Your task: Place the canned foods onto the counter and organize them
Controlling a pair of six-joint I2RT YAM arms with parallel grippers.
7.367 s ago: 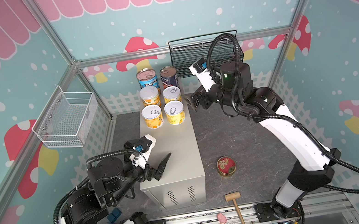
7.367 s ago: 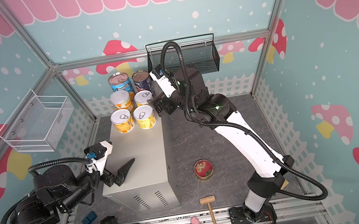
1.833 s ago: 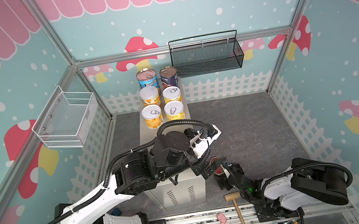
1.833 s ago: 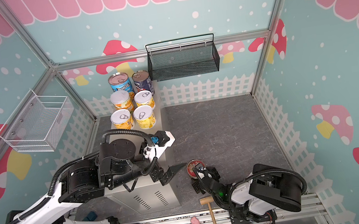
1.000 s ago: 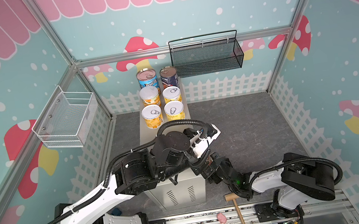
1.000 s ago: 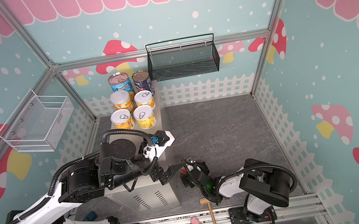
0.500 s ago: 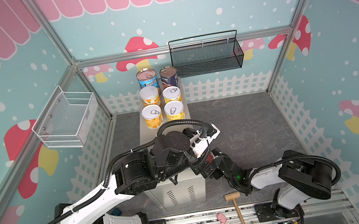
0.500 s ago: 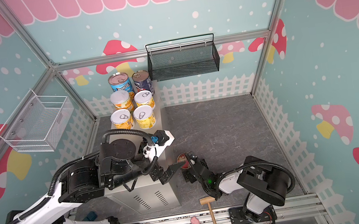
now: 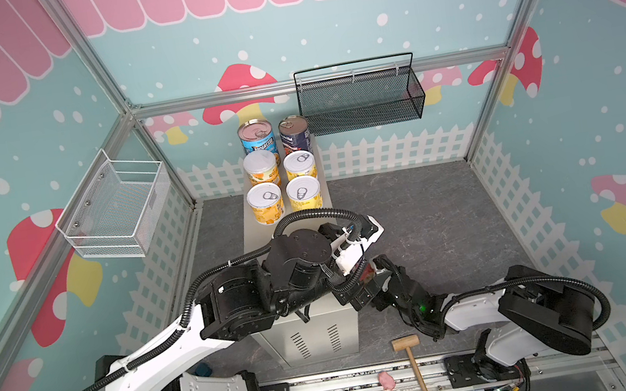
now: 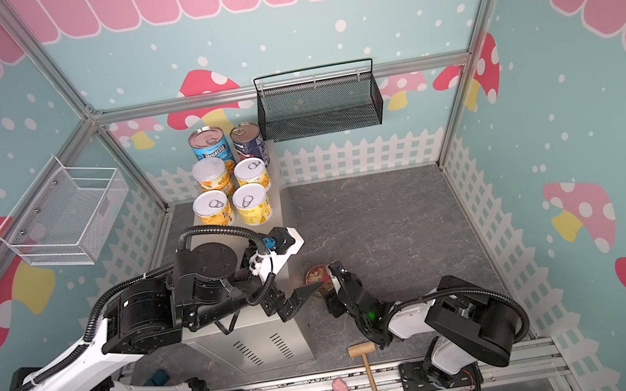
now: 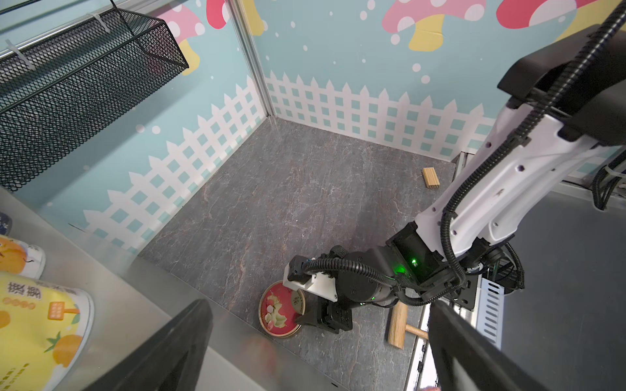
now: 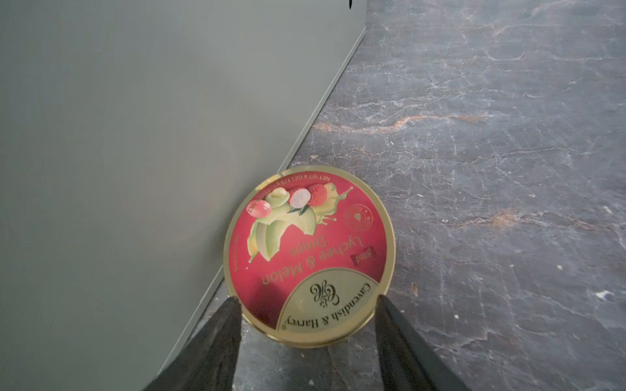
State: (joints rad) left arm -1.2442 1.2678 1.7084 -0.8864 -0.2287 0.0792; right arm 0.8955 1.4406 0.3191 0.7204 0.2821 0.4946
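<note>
**A:** Where is the last can?

**B:** The red-lidded tin (image 12: 310,250) lies flat on the grey floor (image 12: 474,169). It sits at the foot of the counter's (image 9: 256,237) right-hand wall, toward the vented near end, and seems to touch it. The other six cans (image 9: 303,191) stand in pairs along the counter's far end.

**A:** And the grippers?

**B:** The right gripper (image 12: 307,298) is down on the floor with a finger at each side of the tin's rim. Whether it has a firm grip cannot be told. The left gripper (image 11: 320,306) hangs wide open and empty above the counter's near right edge.

**A:** So which step is this?

**B:** Picking up the seventh can, by the look of it. The right arm would next need a sure pinch across that thin rim and a lift clear of the wall. Then comes a set-down on the bare top in front of the yellow pairs, steering round the left arm
</note>
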